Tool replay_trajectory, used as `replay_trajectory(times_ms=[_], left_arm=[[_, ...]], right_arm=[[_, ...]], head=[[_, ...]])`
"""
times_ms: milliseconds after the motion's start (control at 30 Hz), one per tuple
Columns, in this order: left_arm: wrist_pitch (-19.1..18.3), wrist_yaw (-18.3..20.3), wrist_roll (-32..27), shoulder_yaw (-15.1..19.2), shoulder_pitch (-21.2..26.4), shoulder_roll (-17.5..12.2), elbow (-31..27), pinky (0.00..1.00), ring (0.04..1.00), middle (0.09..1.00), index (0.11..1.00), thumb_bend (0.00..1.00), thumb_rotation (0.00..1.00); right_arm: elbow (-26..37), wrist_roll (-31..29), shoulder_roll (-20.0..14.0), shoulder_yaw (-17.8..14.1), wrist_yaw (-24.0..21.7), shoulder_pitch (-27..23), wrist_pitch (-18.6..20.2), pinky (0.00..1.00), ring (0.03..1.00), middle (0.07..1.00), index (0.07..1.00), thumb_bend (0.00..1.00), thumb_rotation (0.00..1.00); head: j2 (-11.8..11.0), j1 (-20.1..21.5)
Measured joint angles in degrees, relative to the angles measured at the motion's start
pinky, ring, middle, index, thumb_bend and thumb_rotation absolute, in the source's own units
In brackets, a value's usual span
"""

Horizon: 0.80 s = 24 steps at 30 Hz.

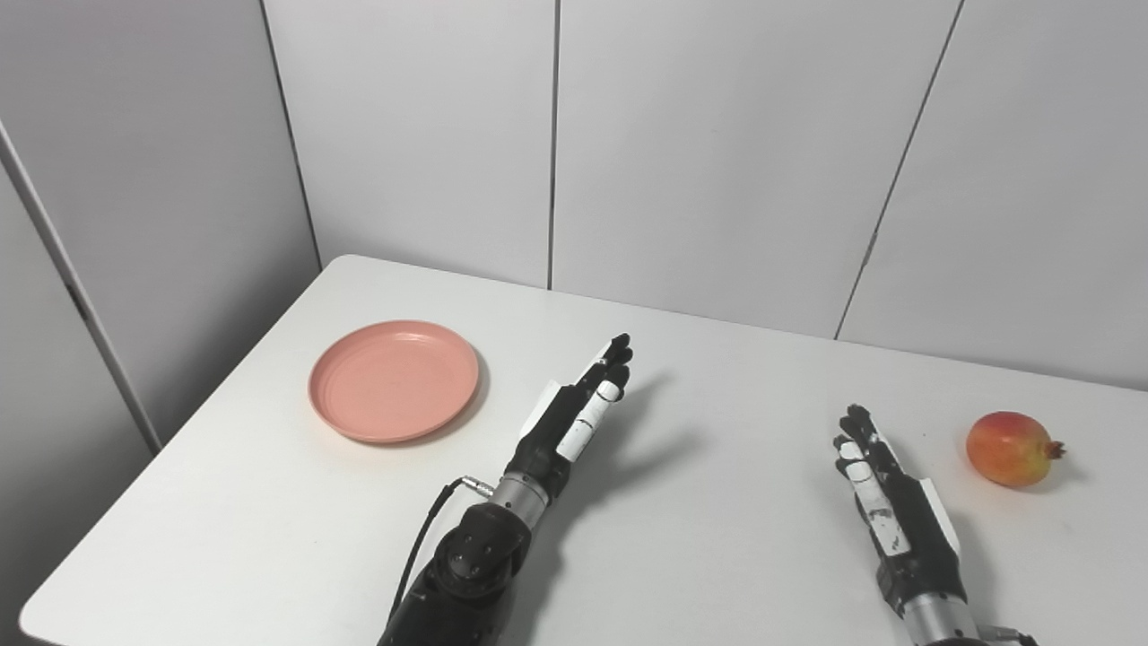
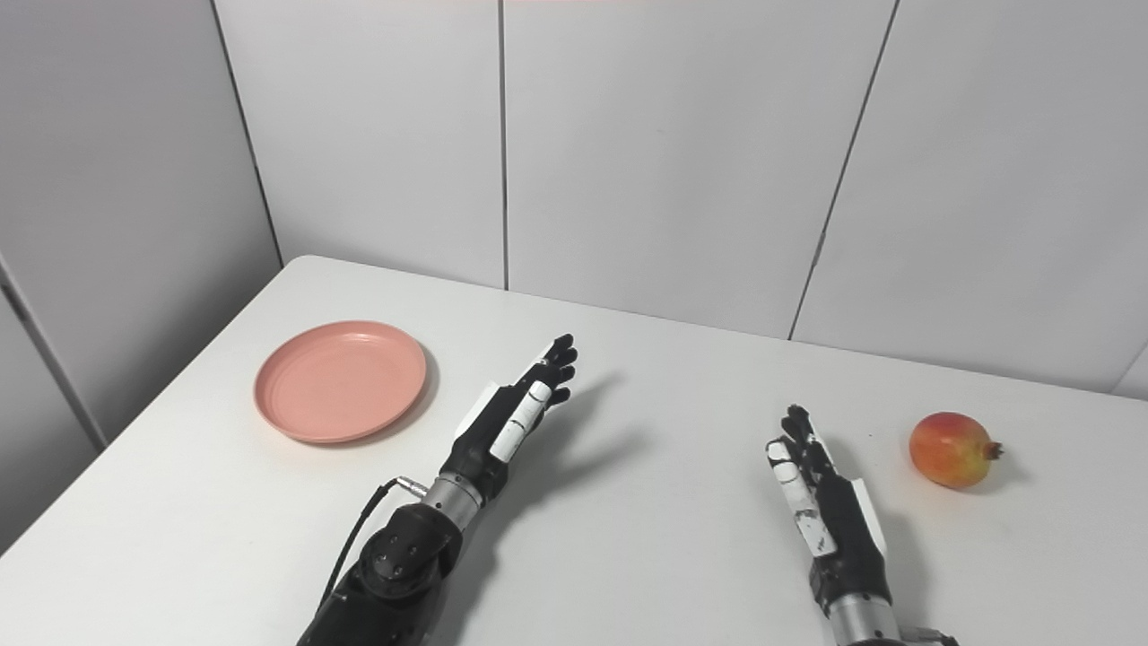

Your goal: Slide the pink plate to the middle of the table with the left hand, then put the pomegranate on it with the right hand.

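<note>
Nothing done yet: your round pink plastic plate sits at the white worktop's left side, untouched. Left hand just right of it, released, fingers extended. Right hand released too, near the red-yellow pomegranate far right. Middle unobstructed.

A white rectangular table against grey wall panels. A round pink plastic plate sits toward its left. A red-orange pomegranate lies far right. Between them, the black left hand and black right hand hover, fingers extended, holding nothing.
</note>
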<state>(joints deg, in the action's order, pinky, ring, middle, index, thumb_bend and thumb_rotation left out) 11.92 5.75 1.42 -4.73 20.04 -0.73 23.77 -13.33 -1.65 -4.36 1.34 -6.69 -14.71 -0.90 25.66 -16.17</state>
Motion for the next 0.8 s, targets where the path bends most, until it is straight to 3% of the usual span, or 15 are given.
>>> replay_trajectory(times_ms=[367,800], left_arm=[[2.6,-1.3,1.3,0.0,1.1,0.8,2.1,0.94,0.973,0.979,0.967,0.62,1.0],[4.3,-1.6,1.3,0.3,1.1,1.1,2.3,0.94,0.972,0.986,0.979,0.59,1.0]], right_arm=[[-0.5,-0.4,-1.0,-0.3,-0.7,0.0,-1.5,1.0,0.954,0.969,0.975,0.4,0.87],[-0.5,-0.4,-1.0,-0.5,-0.4,0.2,-2.0,0.99,0.948,0.965,0.972,0.41,0.84]], head=[[-1.7,-4.6],[-1.8,-2.9]])
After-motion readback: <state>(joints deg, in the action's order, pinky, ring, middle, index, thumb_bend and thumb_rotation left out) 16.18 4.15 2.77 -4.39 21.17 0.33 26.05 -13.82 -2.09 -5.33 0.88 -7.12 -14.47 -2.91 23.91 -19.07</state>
